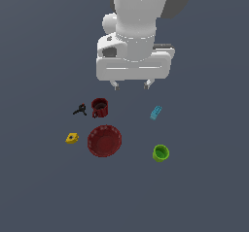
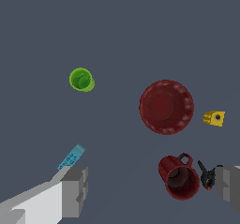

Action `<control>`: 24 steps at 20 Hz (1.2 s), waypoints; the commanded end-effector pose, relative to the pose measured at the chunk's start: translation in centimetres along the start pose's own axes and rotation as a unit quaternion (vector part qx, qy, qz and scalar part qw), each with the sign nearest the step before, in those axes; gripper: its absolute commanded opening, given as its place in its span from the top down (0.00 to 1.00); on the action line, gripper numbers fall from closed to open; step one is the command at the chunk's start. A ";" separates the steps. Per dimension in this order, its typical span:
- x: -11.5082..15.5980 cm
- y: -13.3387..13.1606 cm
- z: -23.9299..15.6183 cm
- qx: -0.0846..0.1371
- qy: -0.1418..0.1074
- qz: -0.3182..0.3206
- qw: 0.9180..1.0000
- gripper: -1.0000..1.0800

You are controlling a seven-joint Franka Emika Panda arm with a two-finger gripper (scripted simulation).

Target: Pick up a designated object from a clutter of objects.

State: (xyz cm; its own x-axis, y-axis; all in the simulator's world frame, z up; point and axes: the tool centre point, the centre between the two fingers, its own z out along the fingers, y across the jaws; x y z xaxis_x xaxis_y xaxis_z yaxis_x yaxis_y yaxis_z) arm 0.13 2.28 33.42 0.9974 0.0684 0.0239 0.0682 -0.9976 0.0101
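The designated object, a small cyan studded brick (image 1: 156,112) (image 2: 71,156), lies on the grey surface at the exterior view's right. My gripper (image 1: 131,84) (image 2: 150,190) hangs open well above the clutter of objects, nothing between its fingers. The brick sits just off one grey fingertip (image 2: 75,190) in the wrist view, partly hidden by it. The other fingertip (image 2: 229,185) stands beside the black clamp. The gripper is above and to the left of the brick in the exterior view.
A dark red mug (image 1: 99,107) (image 2: 179,177) and a black clamp-like piece (image 1: 80,110) (image 2: 206,176) lie under the hand. Nearer are a red bowl (image 1: 104,140) (image 2: 166,107), a yellow block (image 1: 72,138) (image 2: 214,118) and a green cup (image 1: 160,153) (image 2: 81,79).
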 end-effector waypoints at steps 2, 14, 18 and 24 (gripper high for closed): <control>0.0 0.0 0.0 0.000 0.000 0.000 1.000 0.04; 0.3 -0.1 -0.4 -0.010 -0.004 0.004 1.000 0.04; 0.2 -0.4 0.1 -0.009 -0.004 0.009 1.000 0.04; 0.2 -1.8 2.0 -0.007 -0.004 0.029 1.000 0.04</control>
State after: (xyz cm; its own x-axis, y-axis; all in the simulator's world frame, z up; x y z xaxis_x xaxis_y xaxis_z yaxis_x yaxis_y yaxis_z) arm 0.28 3.65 32.00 0.9996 0.0219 0.0172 0.0215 -0.9995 0.0235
